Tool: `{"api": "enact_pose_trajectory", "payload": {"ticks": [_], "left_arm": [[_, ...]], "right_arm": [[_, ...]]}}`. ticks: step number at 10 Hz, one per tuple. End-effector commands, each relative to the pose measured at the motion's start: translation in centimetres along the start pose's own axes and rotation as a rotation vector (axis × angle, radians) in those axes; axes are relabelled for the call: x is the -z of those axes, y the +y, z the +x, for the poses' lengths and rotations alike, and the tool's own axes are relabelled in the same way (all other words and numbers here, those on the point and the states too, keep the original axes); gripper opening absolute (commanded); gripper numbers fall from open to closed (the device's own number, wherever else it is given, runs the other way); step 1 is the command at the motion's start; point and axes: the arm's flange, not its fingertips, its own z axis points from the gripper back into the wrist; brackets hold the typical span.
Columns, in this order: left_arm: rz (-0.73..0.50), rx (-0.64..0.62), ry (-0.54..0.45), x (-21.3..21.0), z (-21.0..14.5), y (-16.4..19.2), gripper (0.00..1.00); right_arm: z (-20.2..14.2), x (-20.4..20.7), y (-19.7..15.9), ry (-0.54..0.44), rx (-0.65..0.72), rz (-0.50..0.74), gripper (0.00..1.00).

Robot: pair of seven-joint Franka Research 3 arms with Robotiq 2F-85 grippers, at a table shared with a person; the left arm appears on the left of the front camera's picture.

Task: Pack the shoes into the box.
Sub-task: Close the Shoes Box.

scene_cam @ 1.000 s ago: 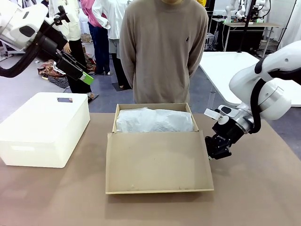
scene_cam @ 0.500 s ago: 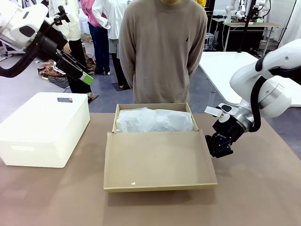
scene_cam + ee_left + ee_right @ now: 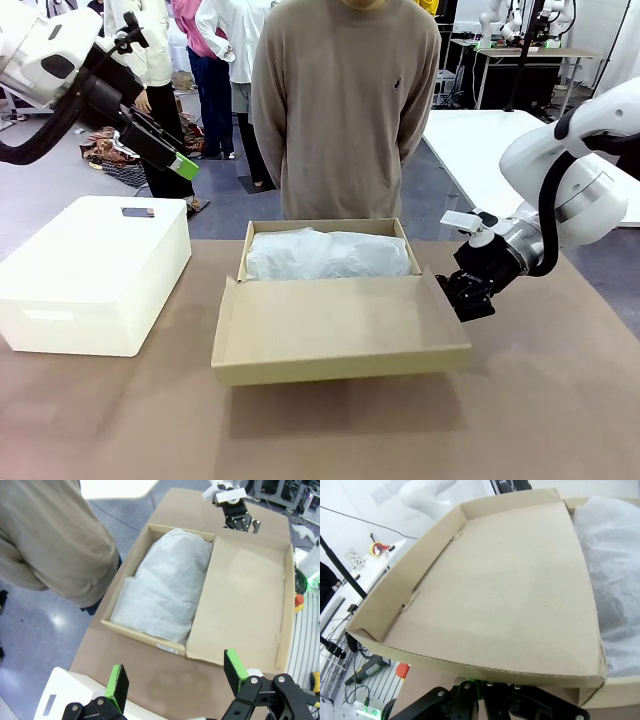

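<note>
Here the right gripper (image 3: 468, 297) has its fingers pinched on the side edge of the flap lid (image 3: 340, 325), near the hinge corner; in the right wrist view the black finger bases sit directly under the lid's cardboard rim, close together with the edge between them. The lid is thin, stiff, matte tan board with a shallow folded lip all round, light enough to swing from one corner, though a single-edge hold may let it twist or crease at the fold. A grip on the lip rather than the flat panel looks safest. Its free edge floats above the worktop (image 3: 560, 400), throwing a shadow.

The box (image 3: 248, 240) behind it is the same board, open, packed with soft, crumpled white tissue paper (image 3: 330, 255) that mounds above the walls and will give under the closing lid. The shoes are presumably under that tissue; I cannot tell.

The left gripper (image 3: 172, 152) hangs high over the white plastic bin (image 3: 90, 275), its green-padded fingers (image 3: 117, 684) spread wide and empty. A person (image 3: 345, 110) stands just beyond the box.
</note>
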Motion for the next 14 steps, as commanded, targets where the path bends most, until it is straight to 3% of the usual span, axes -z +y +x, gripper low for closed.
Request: {"api": "enact_pose_trajectory", "payload": {"ticks": [1, 10, 14], "left_arm": [[-0.016, 0.001, -0.017, 0.0, 0.0, 0.1, 1.0], [-0.016, 0.001, -0.017, 0.0, 0.0, 0.1, 1.0], [-0.016, 0.001, -0.017, 0.0, 0.0, 0.1, 1.0]], "right_arm": [[1.3, -0.6, 0.6, -0.085, -0.028, -0.029, 0.0], [3.7, -3.2, 1.0, -0.266, 0.001, -0.261, 0.0], [5.3, -4.0, 0.1, -0.193, 0.02, -0.424, 0.0]]}}
